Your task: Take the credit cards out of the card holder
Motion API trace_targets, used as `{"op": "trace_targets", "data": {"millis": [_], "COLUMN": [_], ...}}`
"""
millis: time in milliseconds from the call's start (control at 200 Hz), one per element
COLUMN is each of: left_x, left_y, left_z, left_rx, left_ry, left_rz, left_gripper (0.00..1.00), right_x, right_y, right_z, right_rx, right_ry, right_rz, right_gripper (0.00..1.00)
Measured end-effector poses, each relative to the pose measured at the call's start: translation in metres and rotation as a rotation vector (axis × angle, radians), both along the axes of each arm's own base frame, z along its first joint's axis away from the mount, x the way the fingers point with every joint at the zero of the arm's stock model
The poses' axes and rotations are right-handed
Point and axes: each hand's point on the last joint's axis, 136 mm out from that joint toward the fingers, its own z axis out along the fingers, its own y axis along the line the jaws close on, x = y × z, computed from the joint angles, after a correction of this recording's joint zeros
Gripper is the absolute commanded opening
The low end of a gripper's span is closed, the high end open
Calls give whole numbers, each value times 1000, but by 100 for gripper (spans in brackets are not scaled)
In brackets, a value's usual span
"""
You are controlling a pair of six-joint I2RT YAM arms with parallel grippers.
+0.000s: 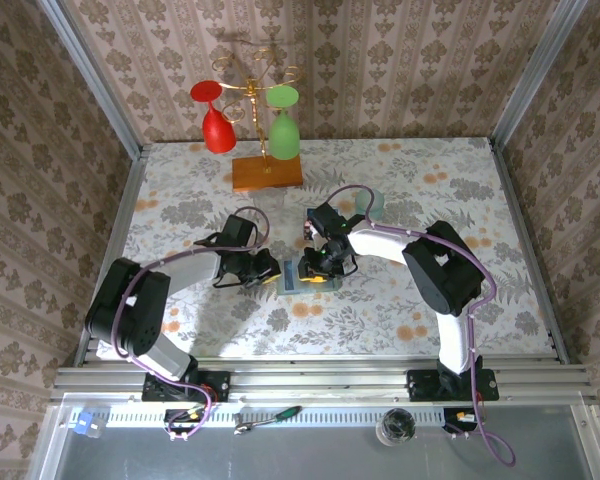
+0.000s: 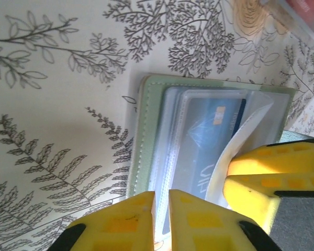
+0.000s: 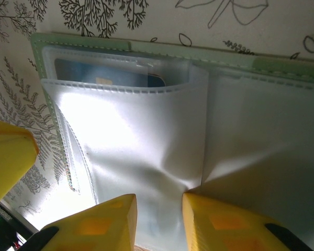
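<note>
The card holder [image 1: 298,276] lies open on the flowered table between both grippers. It has a pale green rim [image 2: 146,136] and clear plastic sleeves. A blue credit card [image 2: 209,130] sits inside a sleeve, its top edge showing in the right wrist view [image 3: 94,76]. My left gripper [image 2: 162,194] hovers over the holder's stitched sleeve edge, its jaws a narrow slit apart with nothing gripped. My right gripper [image 3: 159,198] stands part open at a puckered sleeve flap [image 3: 146,146]. In the left wrist view that flap [image 2: 240,137] curls up to the right gripper's fingers [image 2: 272,162].
At the back, an orange-brown wooden slab [image 1: 267,172] carries a brass stand with a red glass [image 1: 217,125] and a green glass [image 1: 284,130]. A clear plastic box [image 1: 372,203] lies just behind the right arm. Metal rails edge the table.
</note>
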Motion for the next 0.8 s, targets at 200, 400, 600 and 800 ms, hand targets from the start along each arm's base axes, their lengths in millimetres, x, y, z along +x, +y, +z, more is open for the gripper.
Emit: {"op": "trace_targets", "data": {"millis": [200, 400, 600, 800], "left_x": [2, 2, 0, -1], "left_y": [-19, -34, -33, -35], "left_z": [11, 9, -2, -2], "left_rx": [-46, -77, -64, -77], "left_ry": [-27, -26, 6, 14], "left_rz": [-43, -78, -80, -83], "left_gripper": [21, 21, 21, 18], "right_x": [0, 0, 0, 0], "right_y": [0, 0, 0, -1], "right_z": [0, 0, 1, 0], "right_rx": [3, 8, 10, 10], "right_ry": [2, 3, 3, 3], "right_rz": [0, 0, -1, -1], "right_gripper": [30, 30, 30, 30]}}
